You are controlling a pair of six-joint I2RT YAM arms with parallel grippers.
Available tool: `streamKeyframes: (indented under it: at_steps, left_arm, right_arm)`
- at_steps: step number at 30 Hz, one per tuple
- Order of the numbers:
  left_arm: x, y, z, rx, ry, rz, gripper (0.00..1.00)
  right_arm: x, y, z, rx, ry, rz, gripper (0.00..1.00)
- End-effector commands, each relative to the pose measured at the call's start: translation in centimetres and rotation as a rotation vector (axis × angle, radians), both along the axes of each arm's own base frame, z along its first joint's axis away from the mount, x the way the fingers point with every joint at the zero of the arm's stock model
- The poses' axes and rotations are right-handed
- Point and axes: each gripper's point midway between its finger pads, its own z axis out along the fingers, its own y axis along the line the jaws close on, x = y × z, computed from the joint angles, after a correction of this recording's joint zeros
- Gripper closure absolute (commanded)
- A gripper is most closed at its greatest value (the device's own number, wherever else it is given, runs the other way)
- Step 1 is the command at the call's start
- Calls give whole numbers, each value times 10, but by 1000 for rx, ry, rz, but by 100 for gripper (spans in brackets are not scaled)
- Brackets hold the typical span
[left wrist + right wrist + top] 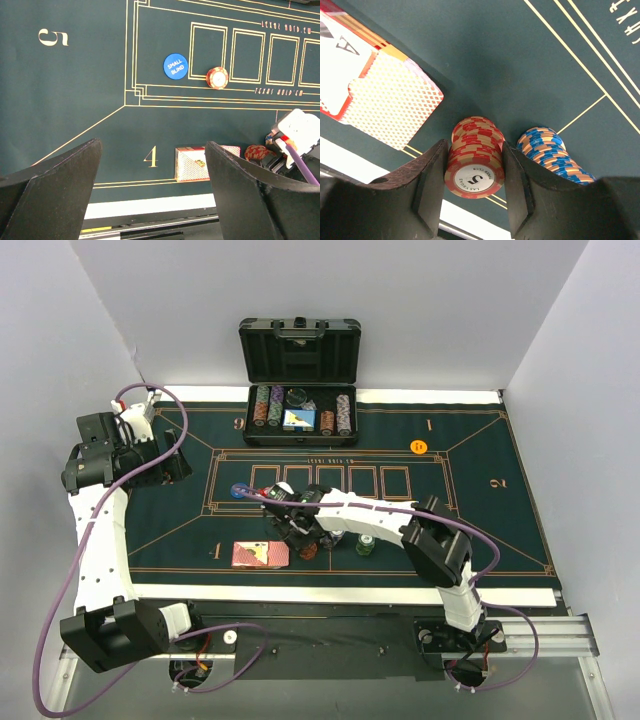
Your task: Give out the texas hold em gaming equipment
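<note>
Near front edge of felt (495, 60), right claw (474, 146) clamps red chip stack (474, 165); left claw (152, 144) wide open.

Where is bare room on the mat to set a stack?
Bare: right side of the mat, between the orange disc and the near edge; left of the cards. Crowded: near centre, where the right gripper flanks the red chip stack beside green chips.

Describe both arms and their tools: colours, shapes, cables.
The left arm and right arm have white link shells with black joint housings. A purple cable loops along each. The left tool and right tool each carry two broad, matte black, wedge-shaped fingers.
</note>
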Motion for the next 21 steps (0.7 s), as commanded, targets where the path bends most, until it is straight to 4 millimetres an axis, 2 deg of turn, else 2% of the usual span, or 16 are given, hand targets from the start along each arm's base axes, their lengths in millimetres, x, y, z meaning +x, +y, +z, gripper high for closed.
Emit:
streamKeyframes:
  at_steps: [1,9,13,17,21]
  left_arm:
    - [3,4,11,20,-54,4,4]
    - [3,2,11,19,-57,-2,4]
    - [2,3,9,19,-51,1,4]
    - [3,3,10,19,-52,0,4]
    - [3,4,9,18,-49,0,4]
  right_arm:
    - [-2,4,24,7,-20,12,64]
    - [-1,3,22,-7,-21,14,66]
    - [12,3,36,4,-62,-6,67]
    - [43,-9,67,54,-98,-84,67]
    - [87,-43,96,93,-142,-216,68]
